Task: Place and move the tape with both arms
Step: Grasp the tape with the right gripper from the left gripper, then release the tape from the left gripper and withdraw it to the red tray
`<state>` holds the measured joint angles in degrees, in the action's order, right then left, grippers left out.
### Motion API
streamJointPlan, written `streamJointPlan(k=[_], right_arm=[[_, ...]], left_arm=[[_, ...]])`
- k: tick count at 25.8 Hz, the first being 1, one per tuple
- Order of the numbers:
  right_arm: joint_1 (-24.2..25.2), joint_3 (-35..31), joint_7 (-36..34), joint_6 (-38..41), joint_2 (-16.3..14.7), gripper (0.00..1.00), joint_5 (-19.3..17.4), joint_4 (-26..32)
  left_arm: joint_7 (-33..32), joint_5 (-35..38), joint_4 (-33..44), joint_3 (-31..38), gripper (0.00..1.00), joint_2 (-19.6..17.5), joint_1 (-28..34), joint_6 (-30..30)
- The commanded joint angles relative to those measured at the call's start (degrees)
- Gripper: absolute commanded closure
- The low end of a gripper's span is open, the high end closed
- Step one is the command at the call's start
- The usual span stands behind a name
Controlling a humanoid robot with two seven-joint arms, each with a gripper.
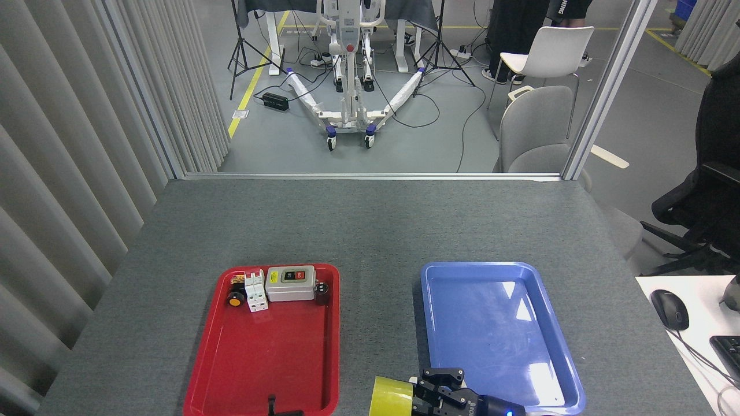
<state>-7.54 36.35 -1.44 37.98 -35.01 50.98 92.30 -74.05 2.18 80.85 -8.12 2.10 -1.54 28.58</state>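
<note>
The yellow tape [391, 396] shows at the bottom edge of the head view, between the red tray [208, 358] and the blue tray [549, 358]. It is tilted, with its round side facing left. My right gripper [418, 395] comes in from the lower right, and its black fingers [440, 386] are closed on the roll's right side. Of my left gripper [272, 404] only a thin black tip shows, over the red tray's near rim. Whether it is open or shut is hidden.
The red tray holds a grey switch box [290, 283], a white breaker [255, 292] and small parts along its far end. The blue tray holds nothing. A white desk [702, 346] with a mouse [669, 309] stands at the right.
</note>
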Motion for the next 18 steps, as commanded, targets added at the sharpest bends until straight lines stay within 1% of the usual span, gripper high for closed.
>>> streamJointPlan(k=[1,5,6,9,11,13,14,15,18], right_arm=[[0.0,0.1,-0.1,-0.1,0.0,0.69,0.0,0.0],[0.0,0.1,-0.1,-0.2,0.0,0.7,0.0,0.0],[0.0,0.1,-0.1,-0.2,0.0,0.7,0.0,0.0],[0.0,0.1,-0.1,0.0,0.0,0.7,0.0,0.0],[0.0,0.1,-0.1,0.2,0.0,0.7,0.0,0.0],[0.0,0.2,-0.1,0.4,0.0,0.7,0.0,0.0],[0.0,0.2,-0.1,0.5,0.0,0.7,0.0,0.0],[0.0,0.2,-0.1,0.5,0.0,0.7,0.0,0.0],[0.0,0.2,-0.1,0.7,0.1,0.7,-0.1,0.0]], left_arm=[[-0.1,0.0,-0.4,0.1,1.0,-0.4,0.2,0.8],[0.8,1.1,-4.0,1.5,1.0,-0.1,-0.5,4.2],[0.8,1.1,-4.6,1.6,0.96,-0.2,-0.5,5.3],[0.8,1.6,-5.8,1.8,0.75,-0.3,-0.6,6.9],[0.8,1.7,-6.0,2.4,0.57,-0.3,-0.6,7.3],[0.9,1.7,-6.1,3.5,0.34,0.0,-0.7,7.4],[0.9,1.6,-6.1,3.8,0.19,0.0,-0.7,7.5],[0.8,1.5,-6.1,4.1,0.01,0.1,-0.7,8.2],[0.8,1.0,-6.2,4.6,0.0,-0.1,-0.7,10.7]])
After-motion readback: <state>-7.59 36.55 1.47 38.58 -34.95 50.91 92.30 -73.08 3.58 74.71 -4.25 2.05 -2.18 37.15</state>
